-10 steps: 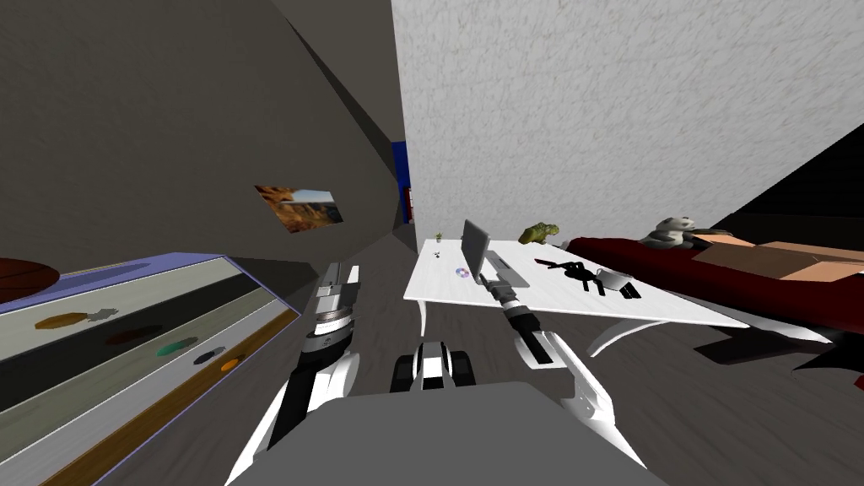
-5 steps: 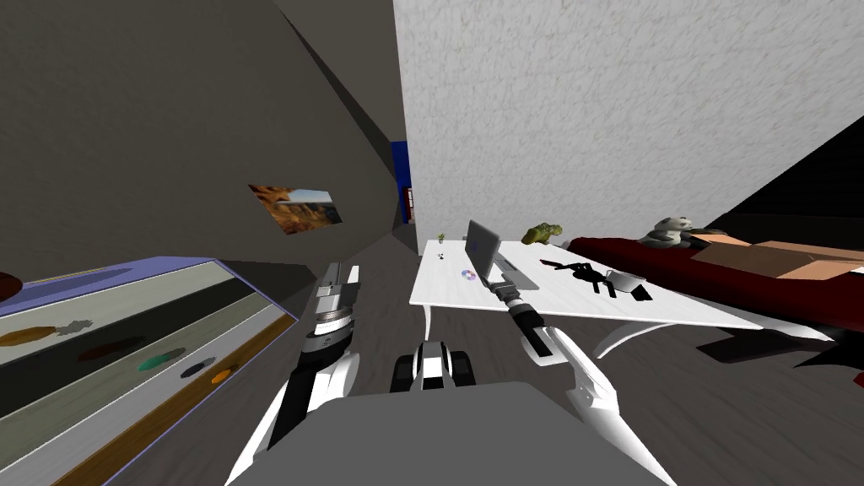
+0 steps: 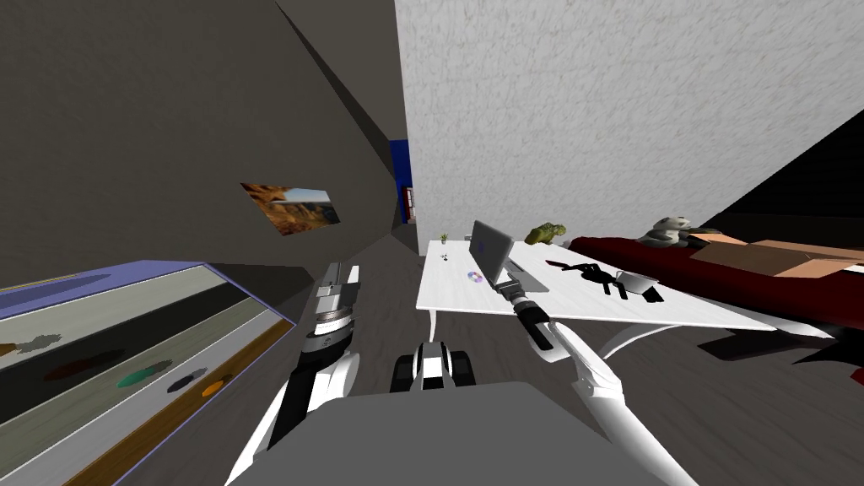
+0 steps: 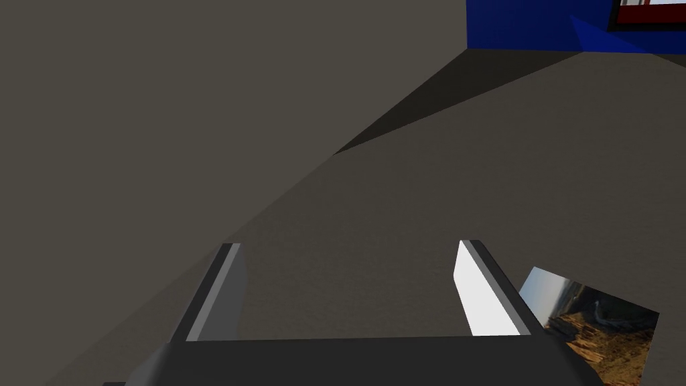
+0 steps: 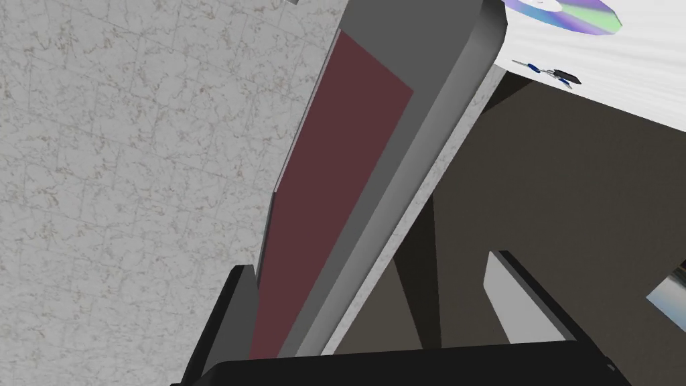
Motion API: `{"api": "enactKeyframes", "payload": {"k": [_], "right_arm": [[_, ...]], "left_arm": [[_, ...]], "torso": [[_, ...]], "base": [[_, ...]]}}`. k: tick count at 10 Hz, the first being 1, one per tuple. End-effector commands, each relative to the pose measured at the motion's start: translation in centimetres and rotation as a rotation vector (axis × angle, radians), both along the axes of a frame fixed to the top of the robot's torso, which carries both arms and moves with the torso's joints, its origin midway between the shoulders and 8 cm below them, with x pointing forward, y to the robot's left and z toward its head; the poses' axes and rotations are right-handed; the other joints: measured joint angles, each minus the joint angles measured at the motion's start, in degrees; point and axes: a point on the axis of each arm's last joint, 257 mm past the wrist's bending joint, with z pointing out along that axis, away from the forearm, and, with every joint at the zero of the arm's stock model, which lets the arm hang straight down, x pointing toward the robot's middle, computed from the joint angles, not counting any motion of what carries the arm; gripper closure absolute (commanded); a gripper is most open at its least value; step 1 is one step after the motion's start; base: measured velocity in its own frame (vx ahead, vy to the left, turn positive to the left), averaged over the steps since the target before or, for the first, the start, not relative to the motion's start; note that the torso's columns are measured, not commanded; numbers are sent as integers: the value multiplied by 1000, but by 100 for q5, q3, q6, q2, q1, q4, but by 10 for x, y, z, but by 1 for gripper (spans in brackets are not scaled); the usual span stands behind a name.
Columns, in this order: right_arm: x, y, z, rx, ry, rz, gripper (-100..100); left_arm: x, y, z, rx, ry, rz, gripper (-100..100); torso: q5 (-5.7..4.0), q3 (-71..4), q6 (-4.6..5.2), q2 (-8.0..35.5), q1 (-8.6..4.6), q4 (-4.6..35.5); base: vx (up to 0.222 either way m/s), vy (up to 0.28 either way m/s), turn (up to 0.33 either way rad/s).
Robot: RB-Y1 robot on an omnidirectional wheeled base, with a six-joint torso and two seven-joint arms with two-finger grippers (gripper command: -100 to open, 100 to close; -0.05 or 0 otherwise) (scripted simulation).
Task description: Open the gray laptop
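The white table (image 3: pixel 591 305) spreads ahead of and under the right claw (image 3: pixel 509 285), which reaches in over its near edge. Right at that claw sits the laptop (image 3: pixel 496 251). Its base is flat on the table and its grey lid is raised but leaning over the base, so it reads as only partly open.

In the right wrist view the lid (image 5: pixel 375 167), dark red on its inner face, runs up between the claw's (image 5: pixel 370 261) two fingers. It is close against one finger and well apart from the other. The fingers stand wide and squeeze nothing, so the claw straddles the lid's edge rather than holding it.

The left claw (image 3: pixel 343 272) hangs off to the left, well apart from the table, its fingers (image 4: pixel 482 295) likewise spread and empty. A disc (image 3: pixel 475 276) lies on the table just beside the right claw, on the lid's outer side.

I judge the opening step to be not yet near its end. The next move calls for a gentle push further back, as more angle is wanted. After that the claw should draw straight back off the lid's edge without dragging the lid shut.
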Motion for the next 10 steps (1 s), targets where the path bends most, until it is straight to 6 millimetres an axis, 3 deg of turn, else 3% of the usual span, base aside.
{"api": "enactKeyframes", "payload": {"k": [1, 2, 3, 4, 5, 6, 10], "right_arm": [[2, -26, -7, -134, 41, -45, -100], [2, -32, -9, -169, 52, -58, -100], [1, -27, -7, -141, 43, -47, -100], [1, -38, -2, -150, 46, -59, -100], [1, -33, -5, -149, 46, -53, -100], [2, -33, -4, -149, 45, -55, 100], [14, -41, -2, 47, 25, -69, 100]], "left_arm": [[0, 0, 0, 0, 0, 0, 0], [0, 0, 0, 0, 0, 0, 0], [0, 0, 0, 0, 0, 0, 0], [0, 0, 0, 0, 0, 0, 0], [0, 0, 0, 0, 0, 0, 0], [0, 0, 0, 0, 0, 0, 0], [0, 0, 0, 0, 0, 0, 0]], "torso": [[-1, 1, 0, 1, -1, 0], [0, -2, 1, -5, 4, -1], [1, -3, 0, -4, 3, -2], [-3, 2, 0, 4, -11, 1], [-4, -8, -2, -17, -13, -3], [-3, -5, 1, -5, -8, -3], [0, 2, 7, 3, -5, 1]], "base": [[54, 95, -29], [50, 91, -29], [19, 39, -6], [89, 19, 53], [57, 8, 15], [9, 1, -2], [-58, -51, 47]]}}
